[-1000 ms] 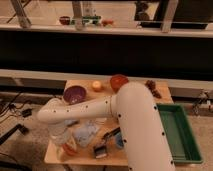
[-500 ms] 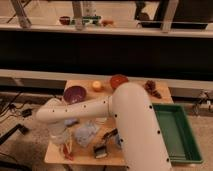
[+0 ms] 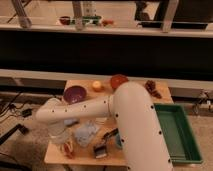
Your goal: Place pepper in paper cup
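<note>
Arm (image 3: 100, 107) bent low, tool (image 3: 67, 147) closed

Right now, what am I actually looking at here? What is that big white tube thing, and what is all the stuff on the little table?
The big white tube is a robot arm, seen from a single camera looking down along it; where the camera is mounted I cannot say. The arm bends down to the wooden table's near left corner, where its gripper, a two-fingered claw, has shut low over something reddish, probably the pepper, though I cannot confirm it is held. On the table lie a purple bowl, a round yellow-orange fruit, an orange-brown bowl, a dark brownish item at the far right, a crumpled pale blue bag and a small dark object near the front. A green tray sits on the right.
</note>
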You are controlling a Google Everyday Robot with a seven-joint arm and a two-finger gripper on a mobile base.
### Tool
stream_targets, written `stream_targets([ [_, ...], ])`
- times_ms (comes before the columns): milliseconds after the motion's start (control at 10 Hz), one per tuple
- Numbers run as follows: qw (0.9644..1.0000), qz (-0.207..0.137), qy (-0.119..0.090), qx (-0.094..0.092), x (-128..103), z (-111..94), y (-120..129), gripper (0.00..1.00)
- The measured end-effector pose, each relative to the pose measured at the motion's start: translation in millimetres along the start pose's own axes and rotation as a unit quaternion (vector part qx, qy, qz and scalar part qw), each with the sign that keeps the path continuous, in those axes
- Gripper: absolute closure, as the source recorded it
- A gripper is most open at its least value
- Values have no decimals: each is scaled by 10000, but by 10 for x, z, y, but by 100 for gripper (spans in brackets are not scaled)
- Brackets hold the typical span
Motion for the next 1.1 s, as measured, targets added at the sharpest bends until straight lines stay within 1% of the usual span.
stream_targets([
  [200,9998,-36,217,33,-54,-100,-50,100],
  [500,9985,-150,523,14,-118,-228,-201,100],
  [600,9971,-188,731,90,-158,-324,-243,100],
  [800,9911,-231,1262,346,-286,-581,-272,100],
  [900,9864,-217,1563,459,-379,-727,-252,100],
  [1100,9760,-94,2079,637,-593,-963,-83,100],
])
